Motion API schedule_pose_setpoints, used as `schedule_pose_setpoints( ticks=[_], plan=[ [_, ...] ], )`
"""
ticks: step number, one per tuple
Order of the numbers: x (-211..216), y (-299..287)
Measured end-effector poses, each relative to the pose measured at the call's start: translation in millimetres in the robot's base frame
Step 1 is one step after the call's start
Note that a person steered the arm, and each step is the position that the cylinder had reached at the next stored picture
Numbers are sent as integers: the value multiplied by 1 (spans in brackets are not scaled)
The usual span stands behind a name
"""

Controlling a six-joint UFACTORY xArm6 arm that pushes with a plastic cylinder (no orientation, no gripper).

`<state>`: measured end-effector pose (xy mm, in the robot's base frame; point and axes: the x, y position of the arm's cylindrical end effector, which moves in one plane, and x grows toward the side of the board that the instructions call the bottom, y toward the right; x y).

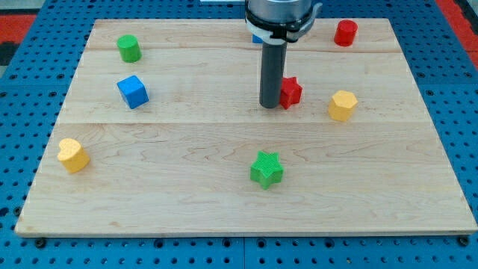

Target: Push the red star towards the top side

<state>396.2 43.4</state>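
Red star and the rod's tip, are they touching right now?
Cannot tell. In the camera view my tip sits at the red star's left edge with no visible gap, but the rod overlaps the star's side, hiding any contact.

My tip (269, 106) sits left of (touching) the red star (290, 91).
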Motion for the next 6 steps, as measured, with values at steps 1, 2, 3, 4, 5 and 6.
schedule_pose_setpoints(
  ticks=[1, 2, 3, 4, 5, 6],
  plan=[
    [-17, -5],
    [13, -13],
    [16, -10],
    [12, 26],
    [-3, 26],
    [-28, 17]
  ],
)
